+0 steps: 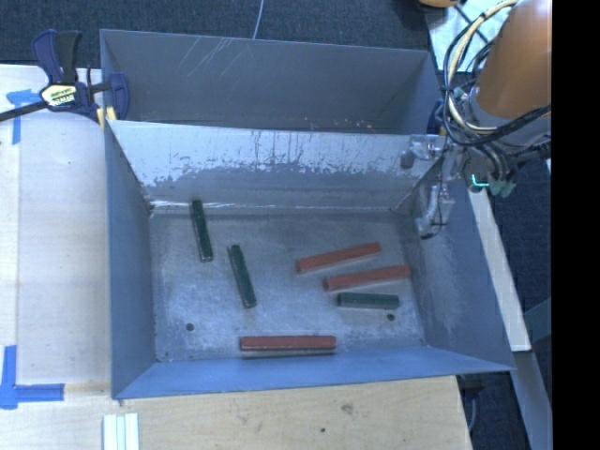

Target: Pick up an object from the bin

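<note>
From my station I see the hand (431,216) hanging low at the side of the grey metal bin (281,92), against the sloped wall on the arm's side and close to a back corner of the floor. The orange cover (520,54) and a bundle of cables (464,82) sit above it on the wrist. I cannot tell how wide the hand stands. It is thin and dark against the wall, and its tip gives me nothing to judge by.

The hand is over the wall rather than over any bar. Six flat bars lie loose on the bin floor, each apart from the others.

- **Nearest the hand:** the upper red-brown bar (339,258) and, just beside it, the lower red-brown bar (367,277), lying almost parallel with their near ends pointing toward the hand.
- **One step beyond that pair:** the short dark green bar (368,300).
- **Farther from the hand, along the front wall:** the long red-brown bar (287,344).
- **Well away, across the floor:** the slanted dark green bar (242,276).
- **Farthest from the hand, near the opposite back corner:** the far dark green bar (201,230).
</note>
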### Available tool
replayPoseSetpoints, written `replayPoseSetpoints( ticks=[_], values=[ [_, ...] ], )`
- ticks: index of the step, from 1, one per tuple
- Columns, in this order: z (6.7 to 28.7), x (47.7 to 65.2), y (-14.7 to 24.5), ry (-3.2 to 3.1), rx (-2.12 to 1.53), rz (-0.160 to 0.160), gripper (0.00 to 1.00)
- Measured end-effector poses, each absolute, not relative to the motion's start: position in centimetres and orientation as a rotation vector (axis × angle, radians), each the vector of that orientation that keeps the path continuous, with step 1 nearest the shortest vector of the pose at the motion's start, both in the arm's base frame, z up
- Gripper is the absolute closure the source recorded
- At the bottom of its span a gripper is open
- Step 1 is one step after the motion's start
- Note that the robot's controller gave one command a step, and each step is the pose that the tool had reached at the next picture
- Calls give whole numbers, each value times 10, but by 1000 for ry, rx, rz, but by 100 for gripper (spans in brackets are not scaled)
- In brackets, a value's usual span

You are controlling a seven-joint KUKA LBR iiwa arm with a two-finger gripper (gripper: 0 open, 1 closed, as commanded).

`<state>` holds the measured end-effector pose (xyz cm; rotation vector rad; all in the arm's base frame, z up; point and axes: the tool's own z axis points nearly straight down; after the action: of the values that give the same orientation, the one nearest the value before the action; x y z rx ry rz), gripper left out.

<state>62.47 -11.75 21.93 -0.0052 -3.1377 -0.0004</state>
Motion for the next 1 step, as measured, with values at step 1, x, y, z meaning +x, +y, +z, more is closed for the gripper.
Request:
replayPoseSetpoints(
  ticks=[1],
  values=[
    [224,626,-117,-3146,-2,2,0]
  ],
)
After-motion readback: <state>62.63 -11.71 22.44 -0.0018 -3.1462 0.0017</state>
